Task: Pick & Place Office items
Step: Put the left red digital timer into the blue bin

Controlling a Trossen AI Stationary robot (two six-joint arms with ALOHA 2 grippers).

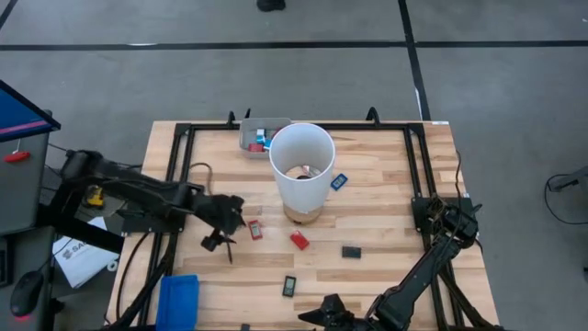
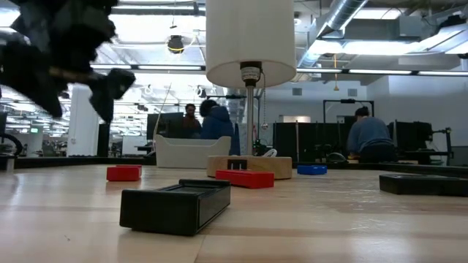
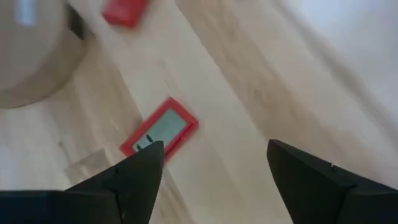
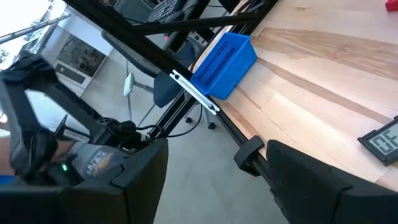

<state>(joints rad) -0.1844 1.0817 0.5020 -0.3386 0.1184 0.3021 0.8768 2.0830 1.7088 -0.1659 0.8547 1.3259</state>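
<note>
Small office items lie flat on the wooden table (image 1: pixel 386 211): a red one with a grey screen (image 3: pixel 160 130) (image 1: pixel 254 230), a second red one (image 1: pixel 299 241), two black ones (image 1: pixel 351 251) (image 1: pixel 289 286) and a light blue one (image 1: pixel 339 181). The tall white cylinder (image 1: pixel 301 165) stands mid-table. My left gripper (image 1: pixel 223 230) (image 3: pixel 214 149) hovers open just left of the screened red item, above the table, touching nothing. My right gripper (image 1: pixel 319 317) (image 4: pixel 214 149) is open at the table's near edge, with nothing between its fingers.
A grey tray (image 1: pixel 246 140) holding small pieces sits at the far edge behind the cylinder. A blue tray (image 1: pixel 179 299) (image 4: pixel 224 62) sits at the near left corner. A black frame (image 1: pixel 415 165) borders the table. People are in the room beyond.
</note>
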